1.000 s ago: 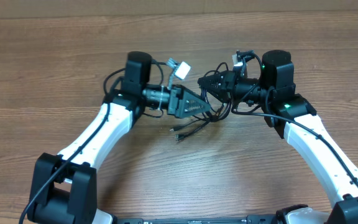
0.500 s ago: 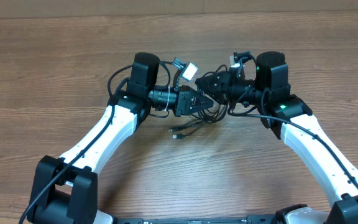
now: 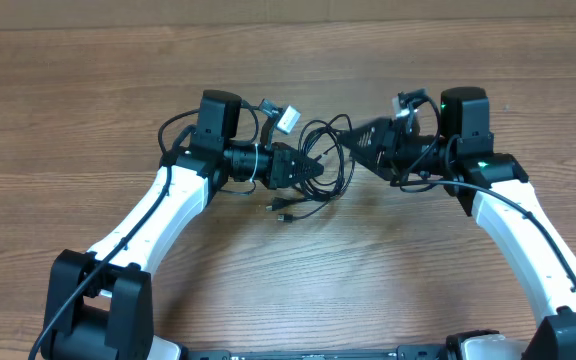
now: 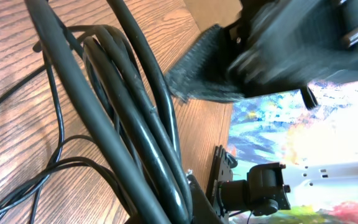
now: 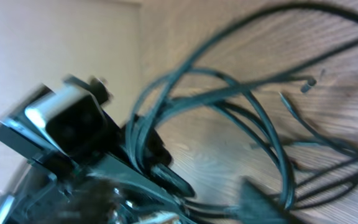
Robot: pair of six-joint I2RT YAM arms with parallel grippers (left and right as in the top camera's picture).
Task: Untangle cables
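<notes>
Cables [image 3: 320, 160]: thin black cords, bunched where the left gripper [image 3: 311, 170] is clamped down on them, mid-table between the two arms. Left wrist view shows the cables [image 4: 135, 130] as several glossy strands running side by side toward its jaws, packed tight. A few thinner ones splay off over the wood.

Right gripper [image 3: 363, 142] points at the same bundle from the other side, tip just beside the top loop. Its jaws are apart and closing; can't tell whether it touches a cord. Right wrist view is motion-blurred and shows arcs of the cables [image 5: 229, 106] over the wood.

Out from the clamp, one round loop arcs toward the far side, between the two grippers. Smaller loops sit toward the right. Loose tails with small plugs [image 3: 284, 212] trail onto the table [image 3: 88, 100] on the near side, just below the left gripper. Strands cross each other; bundle not separated.
</notes>
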